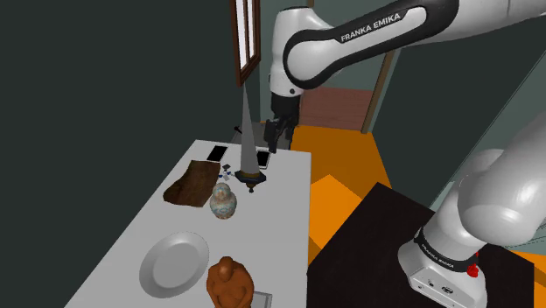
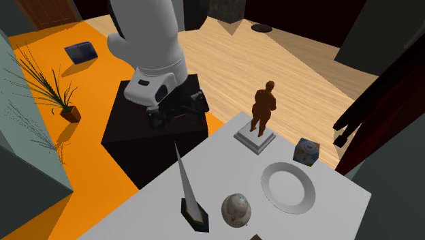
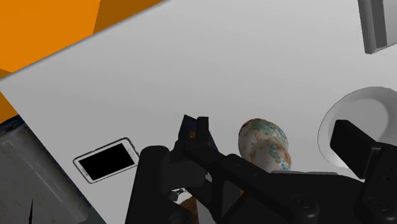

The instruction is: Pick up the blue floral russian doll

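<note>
Doll [image 1: 224, 202] stands on the table [image 1: 280, 227]. The arm [image 1: 372, 28] reads "FRANKA EMIKA" and bends down beyond the doll, its gripper [image 1: 275, 138] wide.

Doll [image 3: 263, 141] half hidden, plate [image 3: 359, 100] partly covered, brown figure [image 1: 229, 282] cropped

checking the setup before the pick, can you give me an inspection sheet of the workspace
surface: pale grey table
job's things: blue-speckled russian doll, upright between tall grey spike and grey plate, not held
clutter: brown figurine, brown tray, two black-screened phones, patterned cube
grippers: gripper open, above the table's phone end, apart from the doll
cables: nothing seen
surroundings: orange floor, potted plant, dark stand
</note>
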Controlling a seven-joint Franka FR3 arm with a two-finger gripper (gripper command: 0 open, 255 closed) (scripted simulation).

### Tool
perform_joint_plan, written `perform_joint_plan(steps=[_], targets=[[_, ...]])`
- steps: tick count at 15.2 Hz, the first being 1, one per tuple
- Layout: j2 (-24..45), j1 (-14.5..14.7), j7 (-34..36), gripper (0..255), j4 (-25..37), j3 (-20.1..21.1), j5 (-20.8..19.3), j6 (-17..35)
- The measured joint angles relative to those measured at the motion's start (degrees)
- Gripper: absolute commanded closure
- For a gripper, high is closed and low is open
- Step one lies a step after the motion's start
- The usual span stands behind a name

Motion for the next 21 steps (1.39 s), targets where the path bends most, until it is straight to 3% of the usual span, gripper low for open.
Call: perform_joint_plan(steps=[9,21], targets=[[19.76,2.62,5.66,0,11.15,2.90,-5.35,8.28],[43.59,8.26,10.59,0,31.89,1.94,-12.43,10.45]])
